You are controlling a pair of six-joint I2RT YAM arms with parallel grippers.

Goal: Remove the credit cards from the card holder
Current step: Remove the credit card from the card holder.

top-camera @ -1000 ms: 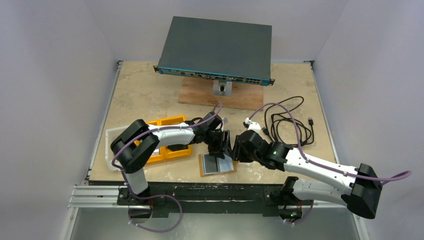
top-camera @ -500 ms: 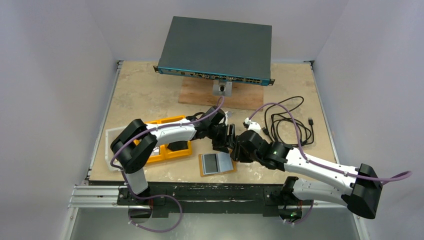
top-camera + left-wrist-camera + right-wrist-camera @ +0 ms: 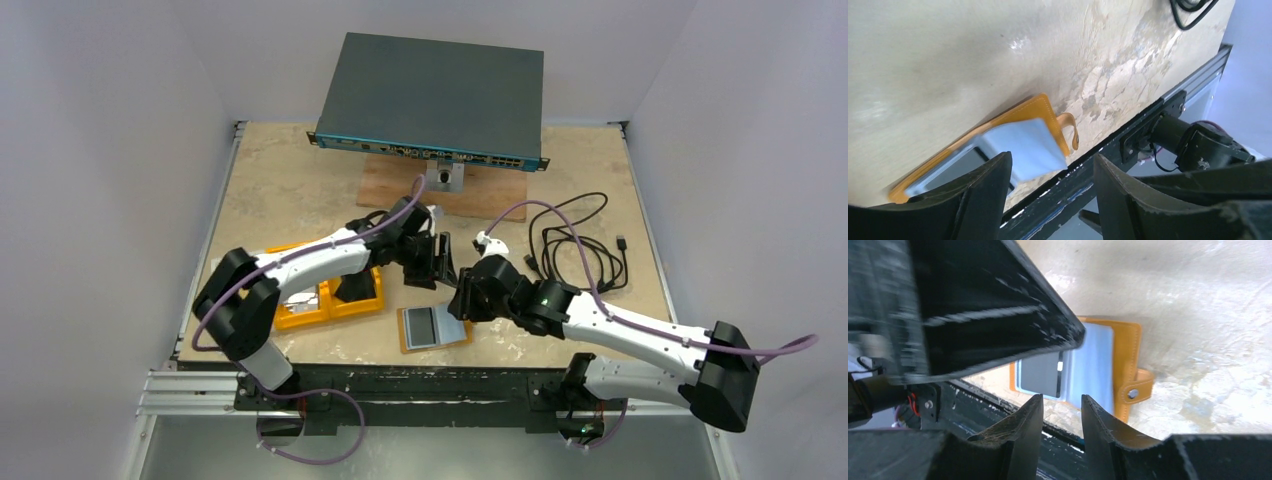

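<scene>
Counted from the top view: one yellow-orange compartment tray (image 3: 305, 318), two end effectors, one card holder (image 3: 437, 346), one dark grey credit card (image 3: 432, 324) showing, beside a pale empty plastic sleeve. Any further cards beneath: not discernible.

Far left: tray on the desk (image 3: 290, 190), partly covered by the left arm (image 3: 310, 265). Just right of it: left end effector (image 3: 437, 268), above the desk, released, fingers apart with nothing between. Next: card holder, open flat near the front edge of the desk, below both end effectors, a card inside it. Right end effector (image 3: 463, 298) over the holder's far right corner, fingers narrowly apart, grasping nothing.

Shown by the left wrist view only: strap (image 3: 1071, 131) of the holder curled up off the desk; pale empty plastic sleeve framed between the fingers (image 3: 983, 200).

Shown by the right wrist view only: round snap (image 3: 1133, 393) on the strap. Blurred black body across the upper left of that view, hiding part of the holder.

Right: one tangle of black cables (image 3: 580, 245), well apart from the holder. Rear: one network switch (image 3: 430, 95) on one wooden board (image 3: 400, 192).
</scene>
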